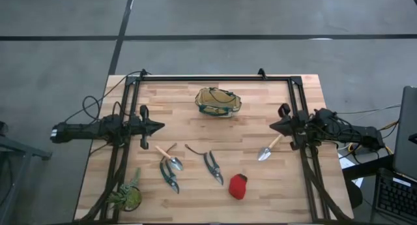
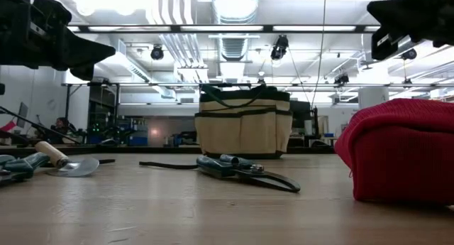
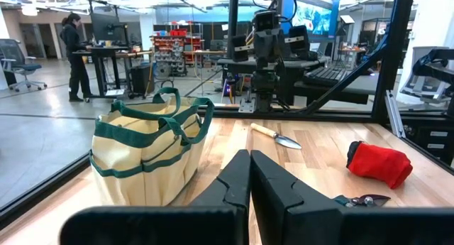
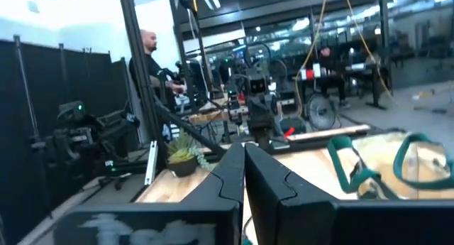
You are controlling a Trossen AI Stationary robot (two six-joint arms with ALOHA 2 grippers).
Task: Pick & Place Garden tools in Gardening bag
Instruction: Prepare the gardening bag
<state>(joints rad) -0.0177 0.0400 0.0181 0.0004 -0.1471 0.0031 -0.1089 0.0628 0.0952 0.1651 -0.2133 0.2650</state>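
The gardening bag [image 1: 218, 102] stands upright at the table's far middle; it also shows in the low view [image 2: 243, 122] and the left wrist view [image 3: 145, 153]. One trowel [image 1: 268, 149] lies at the right, another [image 1: 169, 156] at the left. Two pruning shears [image 1: 170, 176] [image 1: 213, 167] lie near the middle, and the red item [image 1: 238, 186] lies near the front. My left gripper [image 1: 160, 127] hovers shut at the left, above the table. My right gripper [image 1: 273, 126] hovers shut at the right, just beyond the right trowel's handle.
A green leafy plant [image 1: 127, 195] sits at the front left corner. A dark frame [image 1: 215, 77] runs along the table's far edge and down both sides. A dark cord [image 1: 193, 149] lies by the middle shears. A person stands in the room beyond.
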